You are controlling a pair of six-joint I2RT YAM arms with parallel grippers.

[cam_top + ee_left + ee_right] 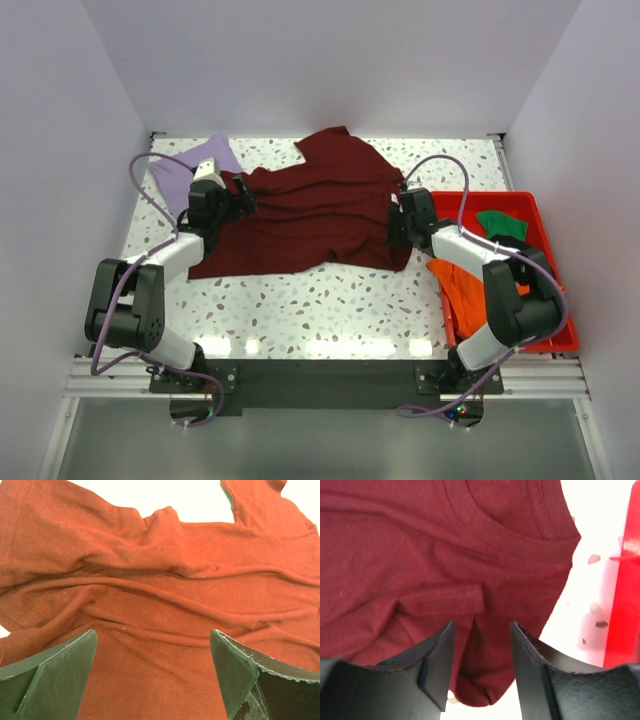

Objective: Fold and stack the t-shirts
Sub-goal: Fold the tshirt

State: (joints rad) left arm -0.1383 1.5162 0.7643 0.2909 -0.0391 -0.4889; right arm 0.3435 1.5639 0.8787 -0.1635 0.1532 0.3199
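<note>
Large crumpled dark maroon cloth t-shirt [310, 215] lay on speckled white table [330, 310]. L gripper [152, 645] gaped wide over it; R gripper [481, 635] parted w/ nothing held, at its edge.

The maroon t-shirt [310, 215] covers the middle of the table [320, 320], leaving a bare strip along the near edge between the arm bases. The lavender t-shirt [200, 165] takes the far left corner. The red bin [535, 215] blocks the right edge, with the right arm [505, 295] lying across it. White walls [60, 100] close in left, right and behind. The left tool [243, 200] and right tool [393, 222] flank the maroon cloth, jaws apart.
</note>
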